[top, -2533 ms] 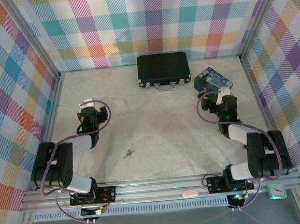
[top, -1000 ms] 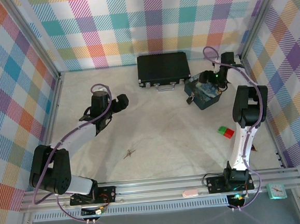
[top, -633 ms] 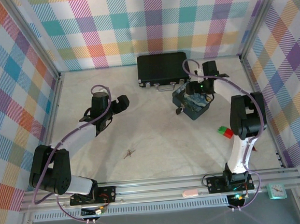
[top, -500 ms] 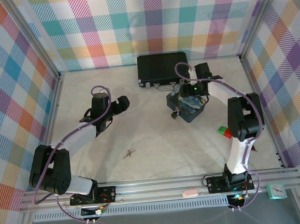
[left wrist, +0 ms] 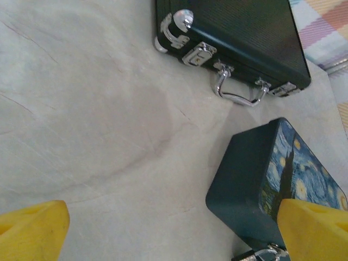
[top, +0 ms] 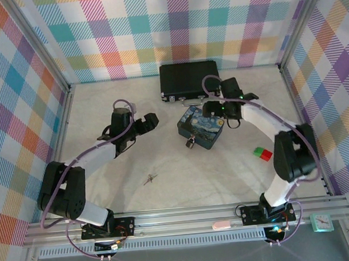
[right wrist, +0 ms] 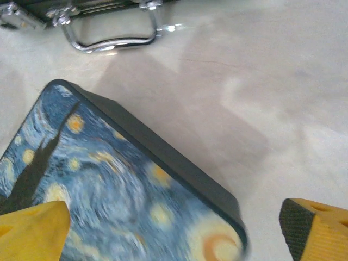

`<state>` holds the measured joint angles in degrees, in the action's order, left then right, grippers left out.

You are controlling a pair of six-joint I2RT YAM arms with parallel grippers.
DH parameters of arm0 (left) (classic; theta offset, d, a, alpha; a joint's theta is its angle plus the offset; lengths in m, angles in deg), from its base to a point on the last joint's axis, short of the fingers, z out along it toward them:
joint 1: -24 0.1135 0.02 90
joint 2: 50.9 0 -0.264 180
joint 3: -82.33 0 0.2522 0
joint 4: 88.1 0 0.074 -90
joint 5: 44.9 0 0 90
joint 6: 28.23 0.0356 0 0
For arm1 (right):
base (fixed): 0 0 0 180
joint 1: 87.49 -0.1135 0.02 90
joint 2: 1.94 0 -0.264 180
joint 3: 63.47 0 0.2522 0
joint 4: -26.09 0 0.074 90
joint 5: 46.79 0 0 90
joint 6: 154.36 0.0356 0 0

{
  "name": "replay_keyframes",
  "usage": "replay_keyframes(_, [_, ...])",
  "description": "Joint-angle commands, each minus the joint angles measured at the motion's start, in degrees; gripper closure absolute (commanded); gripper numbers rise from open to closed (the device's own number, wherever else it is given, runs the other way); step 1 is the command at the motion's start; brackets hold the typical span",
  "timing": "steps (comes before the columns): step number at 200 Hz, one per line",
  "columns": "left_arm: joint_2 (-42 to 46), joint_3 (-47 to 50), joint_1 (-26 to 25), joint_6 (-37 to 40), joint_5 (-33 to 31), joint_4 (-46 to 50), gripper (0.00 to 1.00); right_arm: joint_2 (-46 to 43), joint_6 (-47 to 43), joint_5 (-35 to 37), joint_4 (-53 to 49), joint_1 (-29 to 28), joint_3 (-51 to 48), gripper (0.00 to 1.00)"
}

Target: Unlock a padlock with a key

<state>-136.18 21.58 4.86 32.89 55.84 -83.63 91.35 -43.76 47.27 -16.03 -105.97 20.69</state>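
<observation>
Top view: padlock (top: 190, 143) hangs from the clasp on the near-left side of the blue painted tin (top: 201, 125). Dark body, silvery shackle. In the left wrist view the padlock (left wrist: 260, 253) is cut off by the bottom edge, at the tin's (left wrist: 261, 185) near-left side.

Key (top: 150, 179) lies flat on the table, well apart from the padlock, nearer the arm bases and to the left. Neither pincer is touching it.

Left pincer (top: 151, 120) sits left of the tin, pointing toward it. Left wrist view: left pincer (left wrist: 174, 239) has its yellow fingers (left wrist: 32, 231) spread wide, with bare table, part of the tin and part of the padlock showing between them.

Right pincer (top: 216, 112) is over the far-right part of the tin. Right wrist view: right pincer (right wrist: 174, 231) is spread wide and the tin's lid (right wrist: 125, 190) reaches in between the fingers. Contact with the tin cannot be told.

Black briefcase (top: 189, 80) lies against the far wall, handle toward the tin. A red-green block (top: 262, 154) lies right of the tin, apart.
</observation>
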Motion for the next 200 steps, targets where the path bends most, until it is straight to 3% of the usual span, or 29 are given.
replay_keyframes(1, [-0.5,-1.4,-0.6,0.8,1.5,-1.2,0.02,-5.3,7.2,4.3,-1.9,-0.1,-6.6,0.01])
replay_keyframes(23, [-1.2,-1.6,-0.6,0.2,0.4,-1.7,0.03,-7.8,11.3,-1.2,2.2,-0.2,-11.8,0.00])
replay_keyframes(49, [-1.4,-1.7,-0.6,-0.8,-1.0,-2.1,0.02,-6.9,14.9,-9.7,12.3,-0.6,-16.0,0.09])
replay_keyframes(91, [1.1,-0.6,-0.7,-0.7,-2.6,-1.2,0.02,-1.6,13.8,-12.3,18.8,-2.9,-14.3,0.23])
replay_keyframes(141, [5.8,2.7,-0.6,-0.4,-6.2,0.7,0.02,5.2,2.4,-13.0,15.4,-5.4,-6.4,0.42])
replay_keyframes(200, [9.2,4.1,-0.6,-0.1,-10.2,1.8,0.00,14.6,-8.4,-17.1,8.1,-7.4,6.8,0.46])
